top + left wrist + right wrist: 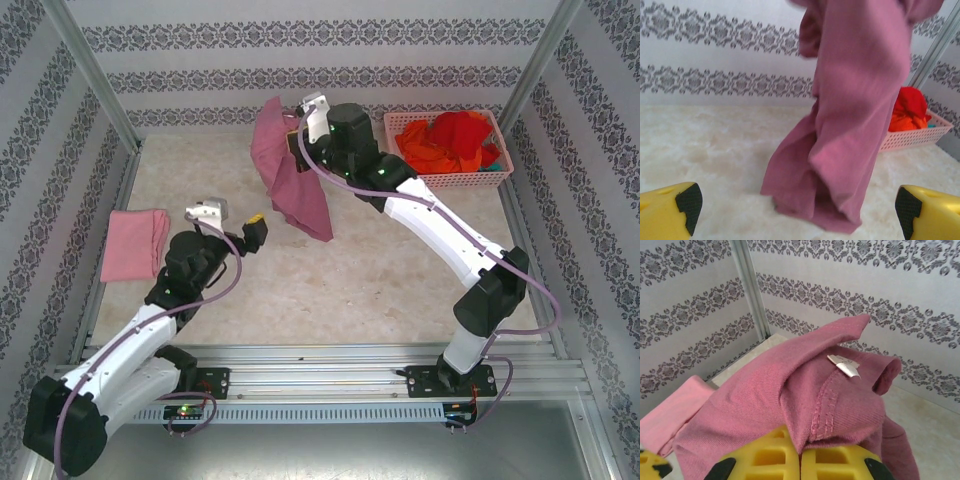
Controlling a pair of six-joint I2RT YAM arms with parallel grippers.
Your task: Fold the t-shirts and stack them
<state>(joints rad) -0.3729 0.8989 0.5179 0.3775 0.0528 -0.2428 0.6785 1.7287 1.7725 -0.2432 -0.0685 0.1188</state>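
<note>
Cloth hangs from the right hand (pixel 293 140): its two yellow fingers (pixel 770 460) are clenched together on a bunched fold of the mauve t-shirt (pixel 298 190). The grip is near the collar seam, where a small white label (pixel 844 365) sticks up just beyond the fingertips. From that grip the shirt drops in a long loose drape beneath the hand, and its lower end reaches down to the desk (pixel 370 270). Whether it rests there or only brushes the surface I cannot tell.

The left hand (pixel 250 232) is released, its yellow fingers (pixel 662 212) with black pads (pixel 689 202) spread wide and holding nothing. It sits well above the desk, pointed at the hanging shirt, which is straight ahead of it and apart from both fingertips.

A light pink t-shirt (pixel 135 243) lies folded flat on the desk, out to the left of the left hand and well apart from it. A pink lattice basket (pixel 455 181) stands on the desk to the right of the right hand, near its arm. Inside it a red t-shirt (pixel 462 130) and an orange t-shirt (pixel 418 150) lie crumpled together.
</note>
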